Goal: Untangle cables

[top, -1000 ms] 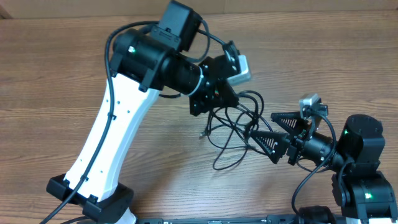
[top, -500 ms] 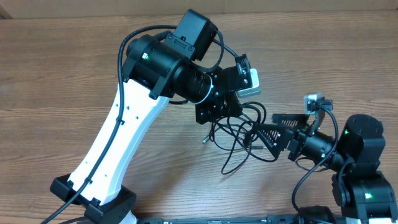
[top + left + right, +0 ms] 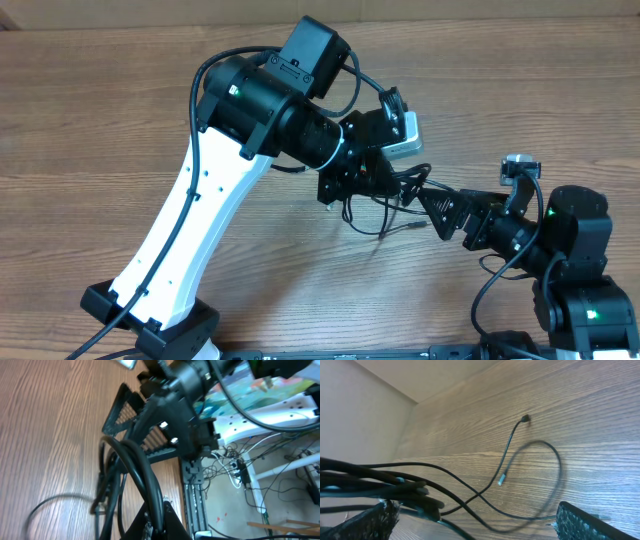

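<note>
Black cables (image 3: 372, 205) hang bunched, ends trailing on the table (image 3: 100, 120), pinched in L gripper (image 3: 345, 188) jaws; R gripper (image 3: 428, 208), jaws spread wide, has moved in beside them vs a sec ago, prob. to grab a strand.

Wood-grain table (image 3: 100, 120); plain beige surface (image 3: 350, 410) beyond it.

The bench (image 3: 100, 120) is showing matt brown wood grain, smooth and faintly streaked. The cables (image 3: 511, 440) are looking like smooth black rubbery cord with a slight sheen, one plug (image 3: 502, 480) glinting pale like metal. The left arm (image 3: 175, 240) is gleaming in glossy white plastic along its long link. The right gripper's (image 3: 472, 507) pads (image 3: 585, 525) are looking rough, black and matt.
</note>
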Motion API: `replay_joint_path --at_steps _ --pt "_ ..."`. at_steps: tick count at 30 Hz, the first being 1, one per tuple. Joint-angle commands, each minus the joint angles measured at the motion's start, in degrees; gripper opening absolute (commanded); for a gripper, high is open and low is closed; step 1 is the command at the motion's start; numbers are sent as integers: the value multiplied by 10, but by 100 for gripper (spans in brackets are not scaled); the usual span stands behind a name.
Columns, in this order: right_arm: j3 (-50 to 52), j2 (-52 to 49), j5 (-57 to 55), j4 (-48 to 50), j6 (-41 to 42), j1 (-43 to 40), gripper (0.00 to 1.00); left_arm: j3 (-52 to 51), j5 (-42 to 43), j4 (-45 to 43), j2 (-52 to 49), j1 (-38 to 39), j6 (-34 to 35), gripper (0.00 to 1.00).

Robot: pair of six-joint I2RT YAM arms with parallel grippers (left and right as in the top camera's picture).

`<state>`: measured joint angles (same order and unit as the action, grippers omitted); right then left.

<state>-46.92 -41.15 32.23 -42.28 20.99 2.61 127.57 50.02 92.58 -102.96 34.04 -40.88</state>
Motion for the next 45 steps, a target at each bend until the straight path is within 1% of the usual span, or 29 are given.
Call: replay_joint_path --at_steps 1,4,10,12,14,17,22,24,30,33,35,40,45 --pt "-4 -2 -15 4 -1 -1 100 15 45 -2 17 2 -24 4" --pt "-4 -2 14 5 -33 -1 100 15 1 -13 17 2 -18 4" --pt "-4 -2 110 6 -112 0 100 15 -66 -42 17 1 58 4" --pt "-4 -2 149 19 -136 -1 100 15 -89 -55 17 2 95 4" --pt "-4 -2 164 34 -134 -1 100 15 -85 -51 17 4 96 4" --pt "-4 -2 170 63 -97 -1 100 15 -94 -42 14 13 96 4" --pt "-4 -2 105 93 -16 -1 100 15 -80 -35 13 30 96 4" --pt "-4 -2 55 92 15 -1 100 15 -63 -39 13 36 95 4" --pt "-4 -17 -71 74 92 -1 100 15 12 -42 14 46 50 4" --pt "-4 -38 -118 45 106 -1 100 15 32 -49 14 46 46 4" --pt "-4 -54 -130 26 105 -1 100 15 45 -55 14 46 46 5" --pt "-3 -124 -134 2 104 -1 100 15 55 -90 14 45 47 4" --pt "-3 -153 -141 -7 101 -1 100 16 55 -103 15 44 53 4"
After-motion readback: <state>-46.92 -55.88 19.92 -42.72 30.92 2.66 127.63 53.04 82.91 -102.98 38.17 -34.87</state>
